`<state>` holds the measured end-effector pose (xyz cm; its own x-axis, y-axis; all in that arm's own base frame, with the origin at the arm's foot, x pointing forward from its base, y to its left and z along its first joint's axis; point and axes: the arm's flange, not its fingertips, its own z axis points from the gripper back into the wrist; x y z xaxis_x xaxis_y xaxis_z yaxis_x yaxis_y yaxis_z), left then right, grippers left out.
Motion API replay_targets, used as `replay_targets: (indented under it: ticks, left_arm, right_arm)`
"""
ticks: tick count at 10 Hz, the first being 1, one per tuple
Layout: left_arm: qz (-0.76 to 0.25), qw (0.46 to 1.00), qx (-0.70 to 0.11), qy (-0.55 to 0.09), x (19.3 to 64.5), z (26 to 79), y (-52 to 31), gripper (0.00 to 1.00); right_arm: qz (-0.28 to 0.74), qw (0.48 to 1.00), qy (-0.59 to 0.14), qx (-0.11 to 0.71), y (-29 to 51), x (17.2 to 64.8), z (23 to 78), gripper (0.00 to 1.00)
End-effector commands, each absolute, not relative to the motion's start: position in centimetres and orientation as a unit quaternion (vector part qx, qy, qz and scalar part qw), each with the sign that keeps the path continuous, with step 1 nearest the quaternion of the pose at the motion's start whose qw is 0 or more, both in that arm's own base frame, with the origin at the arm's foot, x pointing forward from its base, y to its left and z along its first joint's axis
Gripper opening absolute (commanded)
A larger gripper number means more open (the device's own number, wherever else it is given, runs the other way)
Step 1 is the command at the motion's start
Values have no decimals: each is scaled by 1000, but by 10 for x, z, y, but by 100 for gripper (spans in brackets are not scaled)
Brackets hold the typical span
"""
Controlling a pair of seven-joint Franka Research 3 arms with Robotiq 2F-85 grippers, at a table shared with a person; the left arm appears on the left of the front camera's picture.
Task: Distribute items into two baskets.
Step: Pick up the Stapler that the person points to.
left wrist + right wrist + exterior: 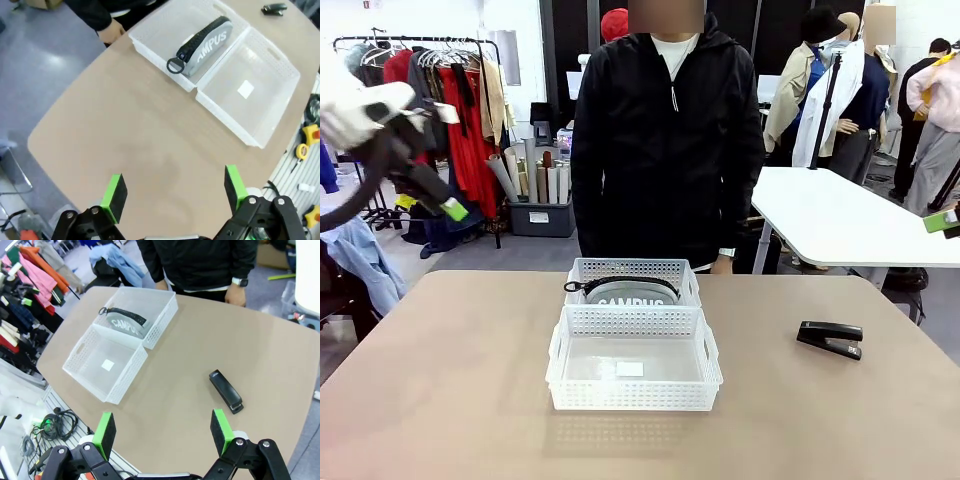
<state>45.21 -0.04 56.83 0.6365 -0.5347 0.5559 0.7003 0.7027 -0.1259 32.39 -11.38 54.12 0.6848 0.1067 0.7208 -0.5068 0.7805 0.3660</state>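
Front view: two white lattice baskets stand touching in the middle of the tan table (450,380), one behind the other. The far basket (633,270) holds the grey pouch (625,292), lying on its side with white "CAMPUS" lettering towards the camera and a black strap along its top. The near basket (633,395) has translucent walls, a flared rim and a small white label (630,369) on its floor; no print on it is readable. The black stapler (830,338) lies on the bare table, well right of the baskets. The left gripper (448,205) hangs high at the left edge and the right gripper (942,221) at the right edge. A person in a black jacket (665,150) stands behind the baskets.

Left wrist view: the left gripper (174,190) has its green pads (114,195) spread wide over bare table, with nothing between them. On the pouch (207,42) "AMPUS" can be read, and the strap ends in a black ring (175,65). The stapler (274,8) shows small at the top edge.

Right wrist view: the right gripper (162,430) is likewise spread, gripping nothing. The stapler (226,391) lies closed just beyond one pad, apart from it. The pouch (127,324) reads "CAMPU". The person's hand (235,294) hangs at the table's far edge.
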Motion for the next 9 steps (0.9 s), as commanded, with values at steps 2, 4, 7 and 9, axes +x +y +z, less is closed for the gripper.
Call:
replay_targets:
  ticks: [2, 4, 7, 9]
  left_arm:
    - [-351, 872, -203, -273, 424, 535, 17, 100]
    - [-361, 852, -224, -307, 411, 513, 27, 100]
    - [-354, 840, -224, -344, 392, 493, 42, 100]
    - [-353, 853, -216, -318, 398, 501, 38, 100]
  right_arm:
    - [181, 867, -364, 288, -114, 325, 542, 100]
    - [181, 867, -364, 288, -114, 325, 542, 100]
    - [181, 867, -364, 288, -114, 325, 542, 100]
    - [181, 867, -364, 288, -114, 325, 542, 100]
